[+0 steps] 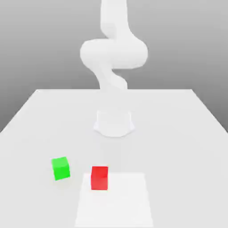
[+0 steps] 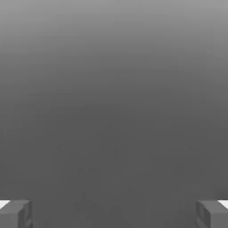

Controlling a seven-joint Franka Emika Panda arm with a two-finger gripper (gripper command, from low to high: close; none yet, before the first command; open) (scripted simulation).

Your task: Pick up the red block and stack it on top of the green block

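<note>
The red block (image 1: 99, 177) rests on the white table (image 1: 178, 133) near its front edge, in the exterior view. The green block (image 1: 60, 168) sits a short way off toward the exterior view's left, slightly turned, apart from the red one. In the hand view my gripper (image 2: 114, 213) is open, its two grey fingertips (image 2: 15, 213) spread wide with nothing between them, against a plain grey background. The white arm (image 1: 113, 53) rises from its base (image 1: 114, 122) behind the blocks and curls upward, high above the table.
A paler square patch (image 1: 114, 200) lies on the table at the front, and the red block stands on its far corner. The arm's round base sits mid-table behind both blocks.
</note>
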